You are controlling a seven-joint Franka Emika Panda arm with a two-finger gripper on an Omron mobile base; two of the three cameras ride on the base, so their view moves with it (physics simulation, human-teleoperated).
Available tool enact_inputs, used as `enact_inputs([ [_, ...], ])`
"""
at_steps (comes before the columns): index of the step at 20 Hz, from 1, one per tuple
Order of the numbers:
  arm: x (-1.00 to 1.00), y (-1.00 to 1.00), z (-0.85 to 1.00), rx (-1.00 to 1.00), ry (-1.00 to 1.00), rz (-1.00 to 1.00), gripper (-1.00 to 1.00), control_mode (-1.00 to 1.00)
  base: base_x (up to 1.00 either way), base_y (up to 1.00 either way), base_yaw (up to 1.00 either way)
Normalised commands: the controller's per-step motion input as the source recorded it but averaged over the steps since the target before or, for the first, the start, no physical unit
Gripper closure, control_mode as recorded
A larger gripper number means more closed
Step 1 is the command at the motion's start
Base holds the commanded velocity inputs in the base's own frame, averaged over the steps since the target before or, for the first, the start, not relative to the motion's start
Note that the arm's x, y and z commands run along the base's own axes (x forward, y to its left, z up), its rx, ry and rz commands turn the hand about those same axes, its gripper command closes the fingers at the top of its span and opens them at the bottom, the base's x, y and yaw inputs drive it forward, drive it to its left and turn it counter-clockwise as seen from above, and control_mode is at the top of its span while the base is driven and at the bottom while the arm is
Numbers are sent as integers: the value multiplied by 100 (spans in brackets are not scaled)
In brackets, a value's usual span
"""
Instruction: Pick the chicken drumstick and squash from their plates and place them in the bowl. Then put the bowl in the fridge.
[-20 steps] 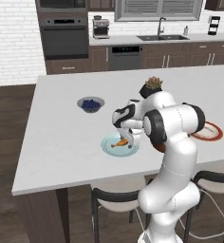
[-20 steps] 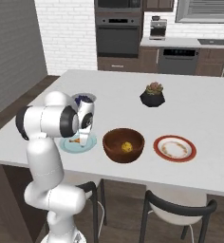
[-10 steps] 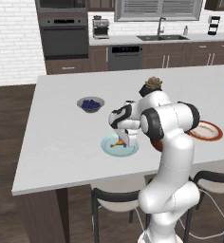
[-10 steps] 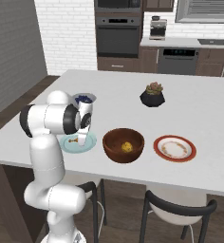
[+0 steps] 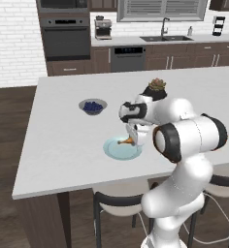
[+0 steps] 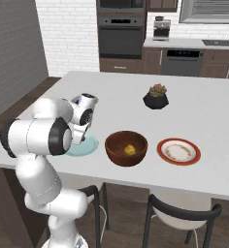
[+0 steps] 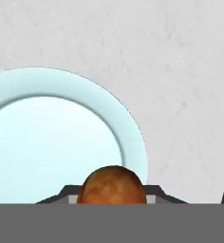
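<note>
Drumstick look: the chicken drumstick (image 7: 112, 184) is glossy golden-brown, mottled, with a rounded plump end toward the hand camera; in the left base view its thin bone end (image 5: 122, 142) pokes out to the left of the hand.
Drumstick place: over the light blue plate (image 5: 117, 149), which lies on the white counter (image 5: 63, 140) at its front; whether it touches the plate or is just above it I cannot tell.
Tool: the gripper (image 7: 112, 199) has its 2 fingers drawn narrow against the sides of the drumstick's plump end, clamped on it.
Squash: a small yellow lump (image 6: 129, 149) lying inside the wooden bowl (image 6: 115, 154), just beside the blue plate.
Other plate: the red-rimmed plate (image 6: 178, 150) lies just beyond the bowl.
Hidden: the fingers are mostly cut off in the hand view; the arm covers the bowl in the left base view and most of the drumstick in the right base view.
</note>
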Motion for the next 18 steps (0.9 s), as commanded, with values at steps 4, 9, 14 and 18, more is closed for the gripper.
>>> enact_inputs([
  [4,-87,-20,95,0,0,-18,100,-100,0,0,0],
  [9,-73,-28,93,-2,-3,-12,100,-100,0,0,0],
  [14,-50,-58,38,-17,-2,-1,100,-100,0,0,0],
  [18,-19,-65,48,-26,0,0,100,-100,0,0,0],
])
